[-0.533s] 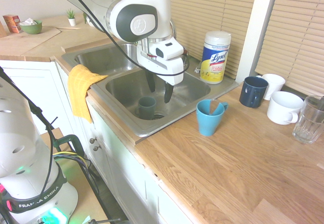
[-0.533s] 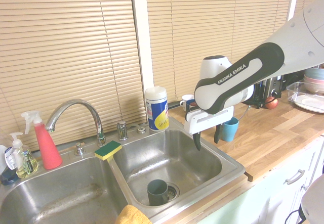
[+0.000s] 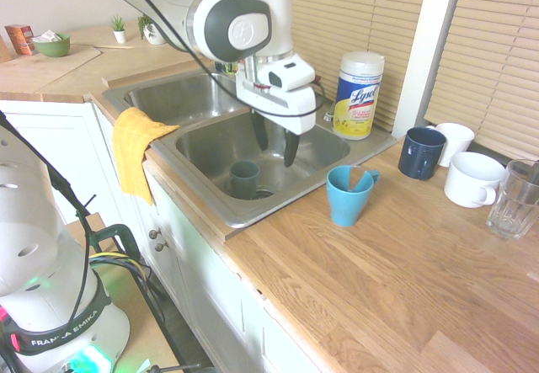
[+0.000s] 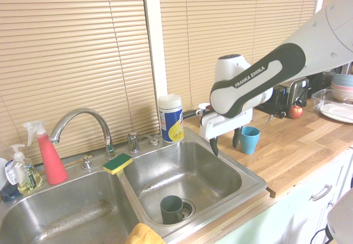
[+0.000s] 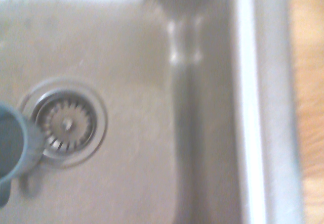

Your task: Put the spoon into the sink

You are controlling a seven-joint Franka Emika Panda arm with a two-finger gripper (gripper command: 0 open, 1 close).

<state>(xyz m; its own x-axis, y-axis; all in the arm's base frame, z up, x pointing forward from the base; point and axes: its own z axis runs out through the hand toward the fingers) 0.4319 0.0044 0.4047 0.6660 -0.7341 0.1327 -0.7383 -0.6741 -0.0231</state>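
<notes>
I judge the job barely begun: over the brushed stainless-steel two-basin sink (image 3: 221, 210) my claw (image 3: 275, 141) hangs wide open and empty, while the pale wooden spoon (image 3: 356, 178) stands in the teal mug (image 3: 348, 196) on the counter (image 3: 396, 280).

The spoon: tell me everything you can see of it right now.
Only the spoon's upper end shows in the first exterior view, a pale tan, wooden-looking flat piece rising above the rim of the teal mug and leaning toward the handle side. The rest is hidden inside. The mug stands upright on the wooden counter beside the sink. Nothing else touches the spoon; the gripper hangs open over the basin, apart from it.
</notes>
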